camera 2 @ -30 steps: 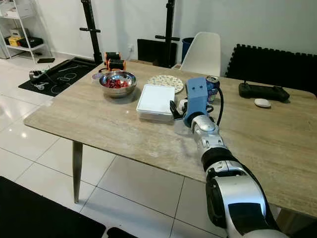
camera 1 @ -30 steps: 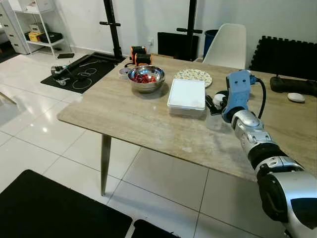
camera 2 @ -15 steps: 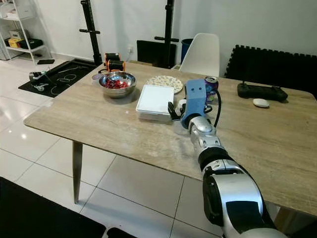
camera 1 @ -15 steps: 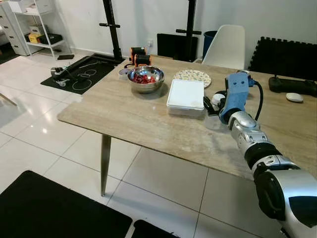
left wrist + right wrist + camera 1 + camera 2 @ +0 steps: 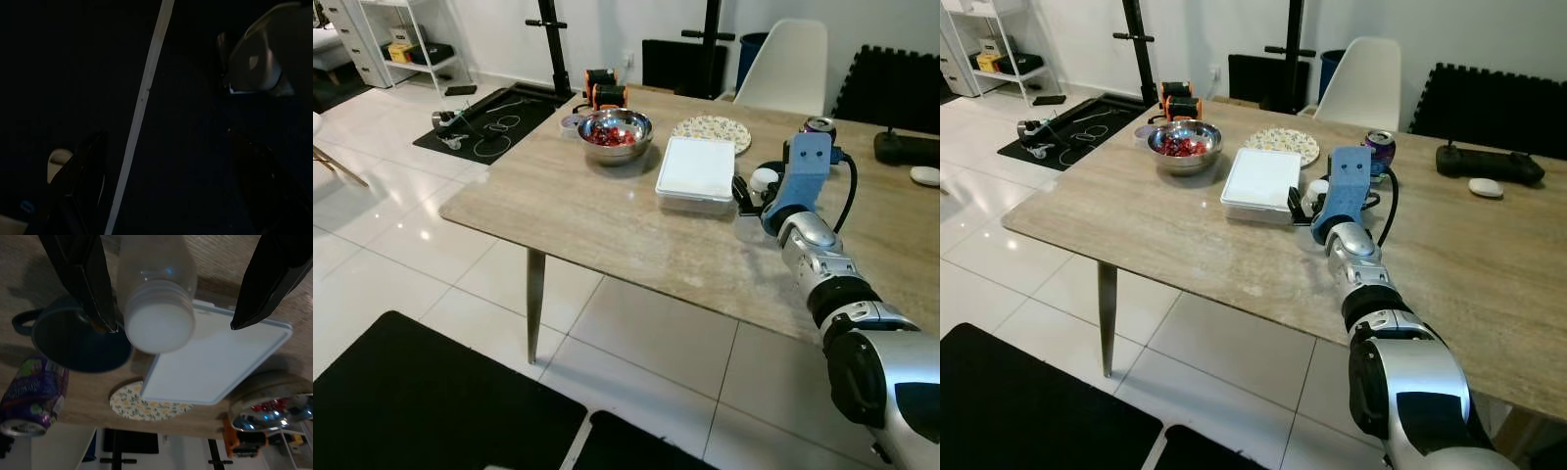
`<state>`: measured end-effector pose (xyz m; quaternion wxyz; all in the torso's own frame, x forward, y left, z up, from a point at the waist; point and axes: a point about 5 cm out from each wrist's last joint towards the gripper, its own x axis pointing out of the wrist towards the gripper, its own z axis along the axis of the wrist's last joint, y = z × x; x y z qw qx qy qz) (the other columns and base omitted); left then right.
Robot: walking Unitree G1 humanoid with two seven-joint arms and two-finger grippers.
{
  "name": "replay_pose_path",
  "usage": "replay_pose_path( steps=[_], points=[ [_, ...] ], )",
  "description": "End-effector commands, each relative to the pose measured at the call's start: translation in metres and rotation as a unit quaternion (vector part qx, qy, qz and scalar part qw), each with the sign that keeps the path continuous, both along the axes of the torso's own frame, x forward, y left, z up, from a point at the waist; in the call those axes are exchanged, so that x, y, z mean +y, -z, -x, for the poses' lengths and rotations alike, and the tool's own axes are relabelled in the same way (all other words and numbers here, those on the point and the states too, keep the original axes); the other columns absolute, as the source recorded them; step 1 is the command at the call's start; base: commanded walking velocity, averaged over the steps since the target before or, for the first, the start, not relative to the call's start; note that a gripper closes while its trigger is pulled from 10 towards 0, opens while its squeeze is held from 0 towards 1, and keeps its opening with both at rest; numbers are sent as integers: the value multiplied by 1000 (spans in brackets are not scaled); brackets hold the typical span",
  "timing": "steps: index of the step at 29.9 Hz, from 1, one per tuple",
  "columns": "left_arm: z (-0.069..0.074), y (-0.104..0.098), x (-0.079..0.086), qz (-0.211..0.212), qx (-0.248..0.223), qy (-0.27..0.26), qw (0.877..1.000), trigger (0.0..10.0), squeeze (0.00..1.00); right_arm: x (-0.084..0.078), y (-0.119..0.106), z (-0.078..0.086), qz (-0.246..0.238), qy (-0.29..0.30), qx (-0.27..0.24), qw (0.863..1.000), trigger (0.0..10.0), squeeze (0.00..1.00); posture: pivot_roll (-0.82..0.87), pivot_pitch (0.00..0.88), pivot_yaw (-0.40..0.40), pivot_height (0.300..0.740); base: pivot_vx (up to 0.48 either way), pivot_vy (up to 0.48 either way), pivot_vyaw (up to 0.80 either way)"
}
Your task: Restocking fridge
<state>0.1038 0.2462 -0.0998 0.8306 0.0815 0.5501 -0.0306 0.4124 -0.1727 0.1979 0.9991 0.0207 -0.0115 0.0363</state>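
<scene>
A clear plastic bottle point(image 5: 157, 293) with a white cap point(image 5: 762, 179) stands on the wooden table point(image 5: 587, 220), just right of a flat white lidded container point(image 5: 697, 168). My right gripper point(image 5: 173, 308) is open, with one black finger point(image 5: 80, 276) on each side of the bottle; in the right eye view it point(image 5: 1299, 204) sits low over the table at the container's right edge. My left gripper point(image 5: 171, 191) hangs idle in the dark over a black floor mat, its fingers spread apart.
Behind the container are a steel bowl point(image 5: 615, 132) of red food and a patterned plate point(image 5: 710, 128). A purple can point(image 5: 1378, 145) and a dark blue mug point(image 5: 78, 340) stand close to the bottle. A controller point(image 5: 1487, 162), a white mouse point(image 5: 1485, 186) and a white chair point(image 5: 790, 69) are further off.
The whole picture has shifted, so the camera has moved. My right gripper stays open around the bottle, which stands where it was.
</scene>
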Motion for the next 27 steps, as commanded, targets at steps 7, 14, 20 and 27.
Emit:
replay_pose_path(
  steps=[7,14,20,27],
  points=[
    [1,-5,13,-14,-12,17,1000,10000,0,1,-15,-4,-17,3,-24,1000,10000,0,129,191,8,740,0,0,0],
    [10,-4,15,-13,-8,20,1000,10000,0,4,-23,-5,-19,4,-37,999,10000,0,140,202,10,740,0,0,0],
    [12,-3,15,-12,-6,21,1000,10000,0,4,-25,-6,-13,9,-40,999,0,0,140,200,9,740,0,0,0],
    [9,-3,12,-10,-6,22,1000,10000,0,2,-29,-6,-13,12,-49,999,0,0,134,190,8,740,0,0,0]
  ],
)
